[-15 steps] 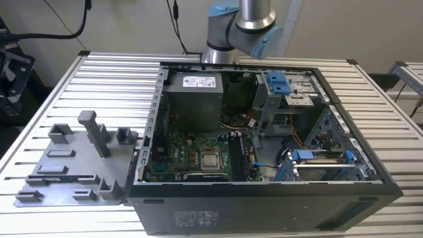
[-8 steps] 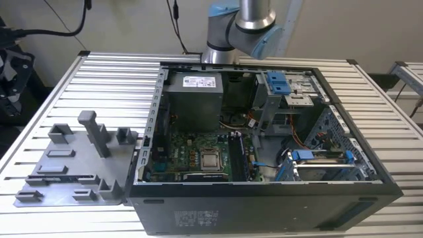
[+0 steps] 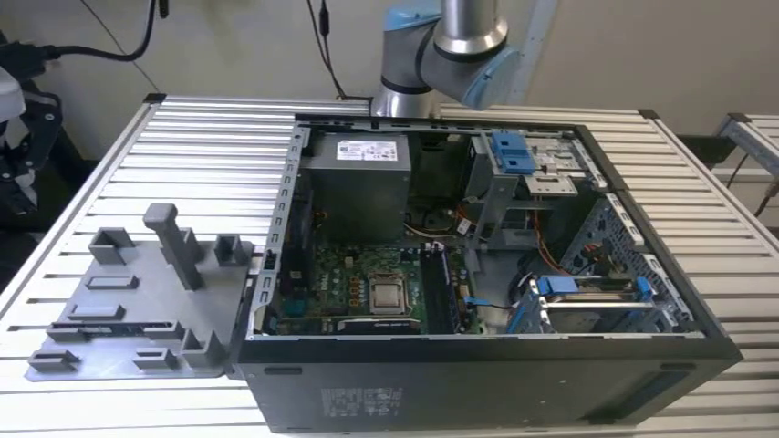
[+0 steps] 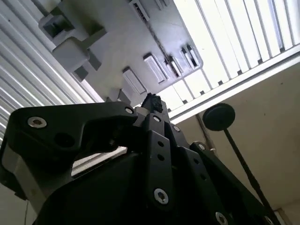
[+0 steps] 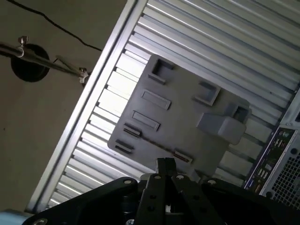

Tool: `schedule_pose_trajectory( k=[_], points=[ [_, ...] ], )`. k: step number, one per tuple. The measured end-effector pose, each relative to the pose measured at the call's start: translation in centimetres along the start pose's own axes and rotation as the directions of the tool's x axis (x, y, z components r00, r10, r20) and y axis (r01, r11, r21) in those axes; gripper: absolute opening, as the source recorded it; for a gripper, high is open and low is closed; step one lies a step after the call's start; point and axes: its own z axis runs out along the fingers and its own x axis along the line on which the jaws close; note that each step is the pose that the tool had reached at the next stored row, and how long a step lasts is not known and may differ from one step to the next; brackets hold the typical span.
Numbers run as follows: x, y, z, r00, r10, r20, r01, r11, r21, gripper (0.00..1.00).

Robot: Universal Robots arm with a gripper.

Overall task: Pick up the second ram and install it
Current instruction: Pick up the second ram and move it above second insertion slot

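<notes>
In both wrist views the gripper (image 5: 165, 162) (image 4: 151, 100) is nearest to the camera. Its two black fingers are pressed together at the tips, and I can see nothing between them. It hangs in the air above the grey holder tray (image 5: 187, 119) and touches nothing.

The tray lies flat on the slatted metal table (image 3: 182, 155), just beside the open computer case (image 3: 487, 388), on the exterior view's left of it. The second ram (image 5: 154, 143) stands on its long edge in the tray, between two small holder blocks. In the first wrist view it looks like a thin dark line. In the exterior view the same stick (image 3: 104, 326) is in the part of the tray away from the case wall, towards the tray's near corner. A tall grey post (image 3: 174, 245) stands in the tray, closer to the case than the ram.

Inside the case, the green motherboard (image 3: 347, 278) with its square processor socket (image 3: 389, 295) lies on the bottom. Behind it sits the grey power supply (image 3: 356, 182). A blue latch (image 3: 514, 151) is at the far inner side of the case.

Beyond the case's far wall, the robot arm (image 3: 444, 41) rises out of the picture.
</notes>
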Motion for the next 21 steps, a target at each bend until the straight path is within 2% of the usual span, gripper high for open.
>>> schedule_pose_trajectory(
  k=[3, 6, 9, 11, 14, 17, 21],
  points=[
    [0.0, 0.0, 0.0, 0.9985, -0.055, -0.0028, 0.055, 0.9985, 0.0001, 0.11],
    [0.0, 0.0, 0.0, 0.9941, -0.108, -0.0055, 0.108, 0.9942, 0.0001, 0.11],
    [0.0, 0.0, 0.0, 0.9867, -0.162, -0.0082, 0.162, 0.9867, -0.0001, 0.11],
    [0.0, 0.0, 0.0, 0.9801, -0.198, -0.01, 0.198, 0.9801, -0.0004, 0.11],
    [0.0, 0.0, 0.0, 0.9676, -0.252, -0.0129, 0.252, 0.9677, -0.0008, 0.11],
    [0.0, -0.01, 0.0, 0.9526, -0.304, -0.0155, 0.304, 0.9527, -0.0013, 0.11],
    [0.0, 0.0, 0.0, 0.9281, -0.372, -0.0191, 0.372, 0.9283, -0.0022, 0.11]
  ],
)
